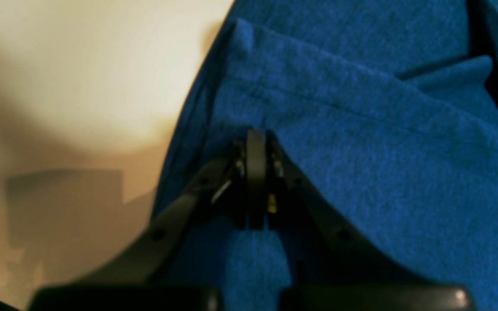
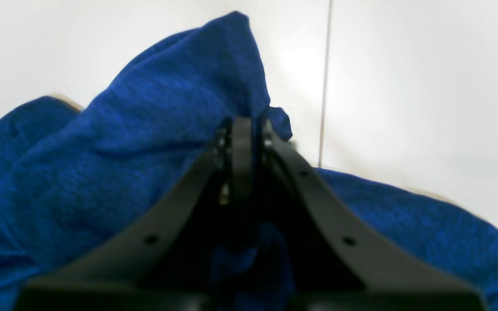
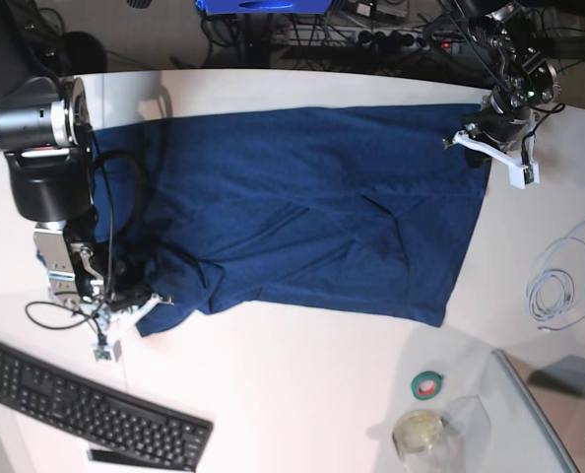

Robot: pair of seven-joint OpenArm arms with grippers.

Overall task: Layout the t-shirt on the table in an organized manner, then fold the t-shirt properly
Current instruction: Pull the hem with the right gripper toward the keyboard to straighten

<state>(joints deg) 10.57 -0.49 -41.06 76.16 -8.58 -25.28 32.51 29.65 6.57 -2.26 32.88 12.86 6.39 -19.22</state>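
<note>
White and smooth, the surface carries the navy t-shirt, spread wide but rumpled toward the right arm's side, with a keyboard near the front edge. Both sets of fingers are clenched on cloth: the left gripper at a hemmed far edge, the right gripper on a bunched corner. Soft, light knit will likely sag and crease, so corners and hems seem the best holds.
</note>
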